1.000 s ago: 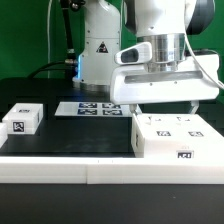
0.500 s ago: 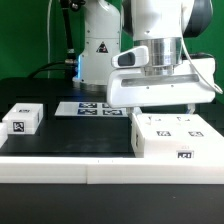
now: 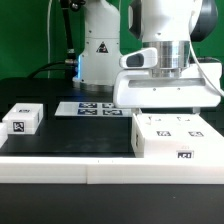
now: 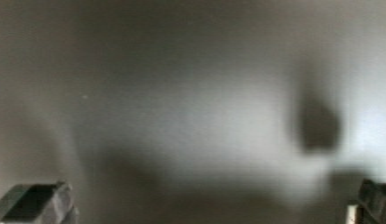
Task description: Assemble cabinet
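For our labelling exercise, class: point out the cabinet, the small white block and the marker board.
cabinet (image 3: 172,135): exterior view, on its top face.
small white block (image 3: 26,110): exterior view, on its top face.
marker board (image 3: 85,108): exterior view, middle of the strip.

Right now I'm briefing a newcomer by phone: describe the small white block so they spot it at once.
Start on the black table top and go to the exterior view's left edge. There sits the small white block, beside another white block cut off by the edge, a black-and-white tag on its top and another on its front. It is far smaller than the cabinet and boxy, unlike the flat marker board.
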`<state>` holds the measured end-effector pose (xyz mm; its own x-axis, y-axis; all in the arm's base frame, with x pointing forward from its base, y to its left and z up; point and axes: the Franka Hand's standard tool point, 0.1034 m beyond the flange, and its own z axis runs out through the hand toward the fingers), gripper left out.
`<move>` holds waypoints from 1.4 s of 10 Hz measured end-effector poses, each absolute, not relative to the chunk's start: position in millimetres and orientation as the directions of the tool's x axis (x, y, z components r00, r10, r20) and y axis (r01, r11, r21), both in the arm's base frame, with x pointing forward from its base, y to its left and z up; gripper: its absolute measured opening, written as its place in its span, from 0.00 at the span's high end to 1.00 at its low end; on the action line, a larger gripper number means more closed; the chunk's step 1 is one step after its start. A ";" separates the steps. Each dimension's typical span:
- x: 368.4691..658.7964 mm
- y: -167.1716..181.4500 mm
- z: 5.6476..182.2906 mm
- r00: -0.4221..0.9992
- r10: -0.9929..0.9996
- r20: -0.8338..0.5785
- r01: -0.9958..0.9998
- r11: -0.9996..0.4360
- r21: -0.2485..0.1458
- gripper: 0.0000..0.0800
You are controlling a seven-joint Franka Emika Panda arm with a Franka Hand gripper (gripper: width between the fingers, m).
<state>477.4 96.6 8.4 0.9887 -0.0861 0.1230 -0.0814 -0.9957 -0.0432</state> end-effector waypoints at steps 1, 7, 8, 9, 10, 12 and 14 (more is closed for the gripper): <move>479.0 89.3 6.8 0.990 -0.069 0.125 -0.066 -0.997 -0.028 0.00; 483.3 81.4 6.7 0.991 -0.052 0.127 -0.050 -0.999 -0.023 0.00; 484.0 84.3 6.0 0.991 -0.047 0.128 -0.044 -0.999 -0.023 0.00; 486.2 85.5 5.8 0.991 -0.041 0.131 -0.039 -0.999 -0.023 0.00; 489.7 85.5 6.0 0.990 -0.034 0.135 -0.031 -0.999 -0.022 0.00; 493.3 85.5 5.4 0.990 -0.024 0.139 -0.021 -1.000 -0.020 0.00; 494.5 88.2 5.5 0.990 -0.022 0.141 -0.019 -1.000 -0.022 0.00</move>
